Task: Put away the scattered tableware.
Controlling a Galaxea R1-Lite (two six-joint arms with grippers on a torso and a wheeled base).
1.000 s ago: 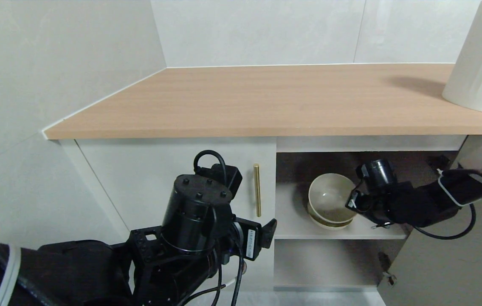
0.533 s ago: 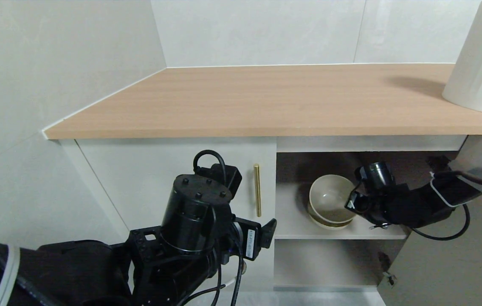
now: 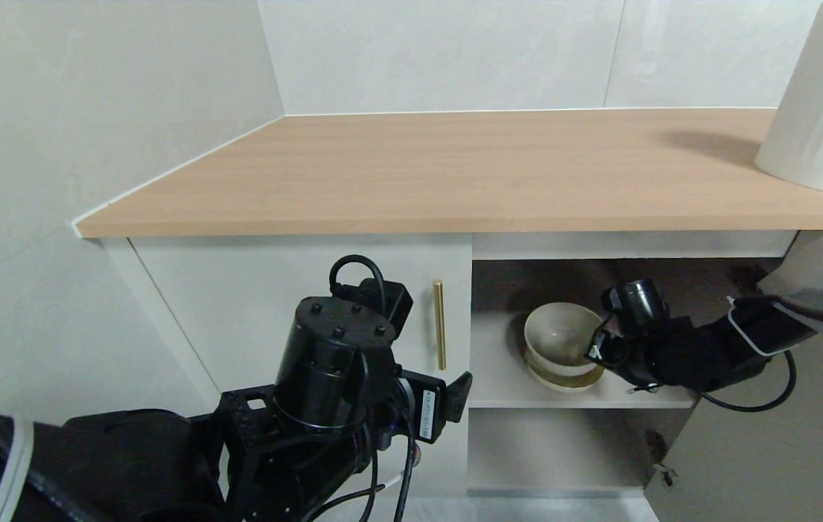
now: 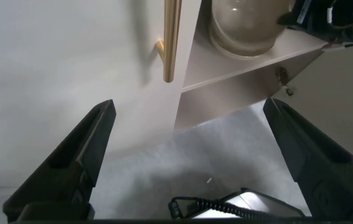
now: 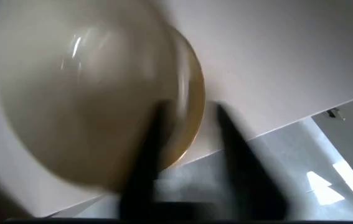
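Jaws of the right gripper (image 3: pixel 594 349) were spread astride the rim of the bowl (image 3: pixel 560 339), which sat on a plate (image 3: pixel 563 379) on the cabinet (image 3: pixel 237 290) shelf (image 3: pixel 498 373). The left gripper (image 4: pixel 187 109) hung before the cabinet's shut door, jaws spread wide.

Glossy ware, matt cabinetry
Centre-right, the bowl (image 3: pixel 560 337) looks glazed, shiny; counter (image 3: pixel 455 174) matt wood grain; handle (image 3: pixel 439 324) brass-toned metal; cabinet door (image 3: pixel 273 283) smooth matt white.

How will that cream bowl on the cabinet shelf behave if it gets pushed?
The bowl looks glazed and rigid, so likely slippery and chippable. It rests in a darker dish, so a push may rock or slide it rather than tip it over.
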